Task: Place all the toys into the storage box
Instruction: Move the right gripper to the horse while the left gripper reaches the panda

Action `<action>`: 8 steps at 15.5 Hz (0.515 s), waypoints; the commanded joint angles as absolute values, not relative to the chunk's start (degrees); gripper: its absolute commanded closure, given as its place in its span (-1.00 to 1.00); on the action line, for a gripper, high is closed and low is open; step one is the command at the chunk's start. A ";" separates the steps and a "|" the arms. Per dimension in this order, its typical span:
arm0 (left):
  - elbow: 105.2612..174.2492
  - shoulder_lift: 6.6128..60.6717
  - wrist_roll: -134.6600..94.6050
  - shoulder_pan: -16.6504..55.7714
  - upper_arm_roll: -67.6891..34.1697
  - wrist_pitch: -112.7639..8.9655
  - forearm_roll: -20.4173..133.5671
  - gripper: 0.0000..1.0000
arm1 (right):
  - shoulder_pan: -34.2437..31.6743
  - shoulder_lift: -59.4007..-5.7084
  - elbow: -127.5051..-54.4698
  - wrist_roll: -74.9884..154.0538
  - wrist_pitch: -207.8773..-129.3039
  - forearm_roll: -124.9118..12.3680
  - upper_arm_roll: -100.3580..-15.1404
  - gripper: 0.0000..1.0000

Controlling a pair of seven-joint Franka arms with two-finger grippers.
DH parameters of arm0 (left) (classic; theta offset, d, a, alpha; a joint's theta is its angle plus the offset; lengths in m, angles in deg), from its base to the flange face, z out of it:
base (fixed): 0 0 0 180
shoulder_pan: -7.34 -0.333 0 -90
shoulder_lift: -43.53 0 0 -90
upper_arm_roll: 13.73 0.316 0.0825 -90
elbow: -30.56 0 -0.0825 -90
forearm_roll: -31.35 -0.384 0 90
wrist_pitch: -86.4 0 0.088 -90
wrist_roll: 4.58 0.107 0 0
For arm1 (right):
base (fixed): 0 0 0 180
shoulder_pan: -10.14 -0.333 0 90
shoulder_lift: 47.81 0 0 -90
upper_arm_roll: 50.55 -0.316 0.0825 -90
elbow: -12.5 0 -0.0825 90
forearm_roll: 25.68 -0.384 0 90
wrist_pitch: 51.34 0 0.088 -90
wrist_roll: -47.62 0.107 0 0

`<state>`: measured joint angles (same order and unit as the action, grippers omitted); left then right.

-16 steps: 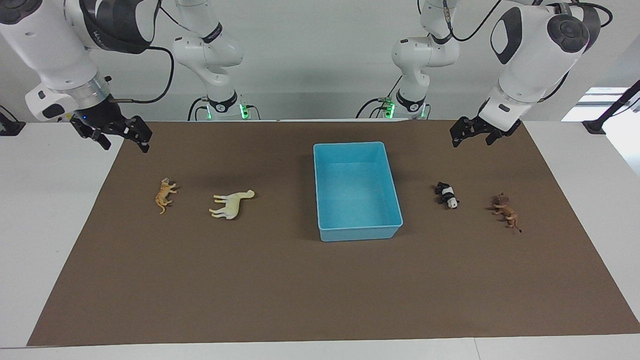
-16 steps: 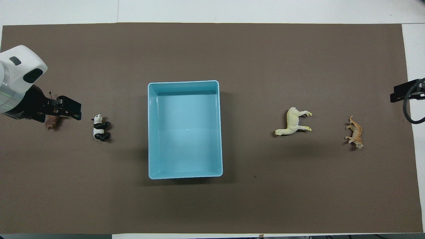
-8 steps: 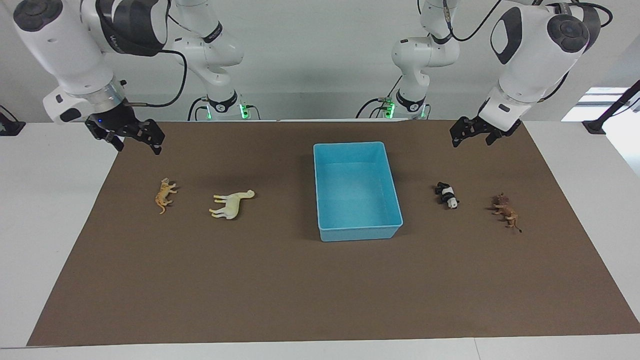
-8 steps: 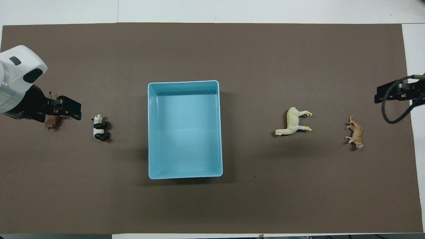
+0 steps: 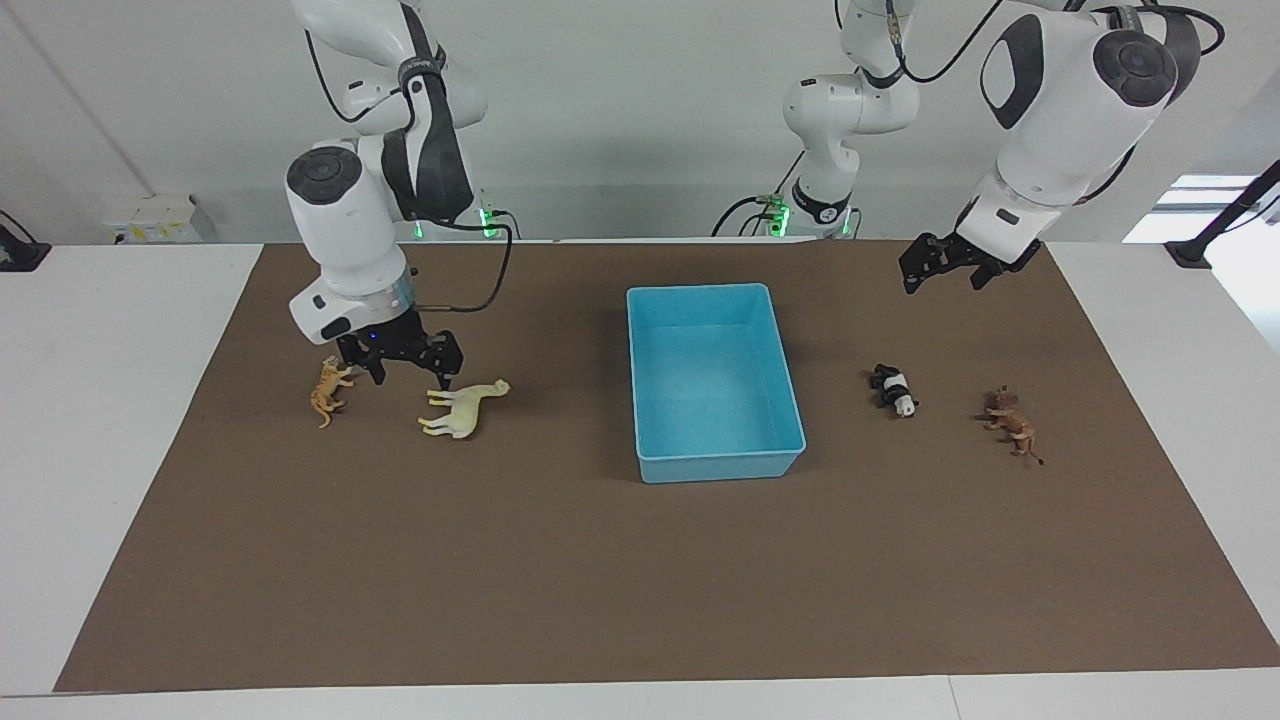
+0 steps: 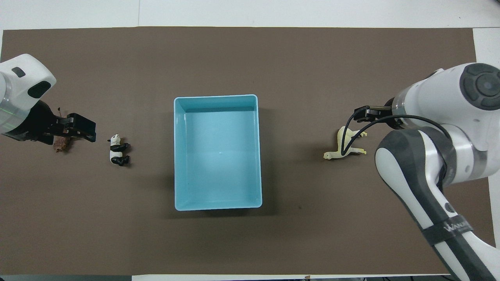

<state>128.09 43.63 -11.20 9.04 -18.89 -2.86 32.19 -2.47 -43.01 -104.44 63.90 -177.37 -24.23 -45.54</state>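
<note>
The right pincer (image 5: pixel 405 362), fingers apart, hangs low over the brown mat between the tiger (image 5: pixel 328 389) and the llama (image 5: pixel 462 409), both toward the right arm's end of the desk. The llama lies on its side, long axis across the desk, head toward the empty storage box (image 5: pixel 716 468). The left pincer (image 5: pixel 948 264), also apart, waits over the mat, with the panda (image 5: pixel 893 389) and lion (image 5: pixel 1012 422) farther from the robots.

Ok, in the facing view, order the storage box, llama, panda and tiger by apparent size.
1. Storage box, by far.
2. Llama.
3. Tiger and panda: look alike, so unranked.
</note>
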 commanded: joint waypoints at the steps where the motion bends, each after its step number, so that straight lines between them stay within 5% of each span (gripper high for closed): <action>1: 137.93 48.26 -12.50 8.58 -18.65 -14.45 31.88 -1.00 | -2.86 -42.98 -110.00 65.80 -184.82 -24.01 -45.54 -1.00; 8: 153.67 49.60 -11.62 7.61 -18.74 -31.53 31.53 -1.00 | -4.88 -41.93 -116.52 68.01 -195.30 -24.10 -45.54 -1.00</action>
<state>148.56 47.67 -11.95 8.35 -18.68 -26.57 32.19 -3.36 -41.48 -114.82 66.29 -193.01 -24.24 -45.55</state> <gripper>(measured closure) 0.000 0.000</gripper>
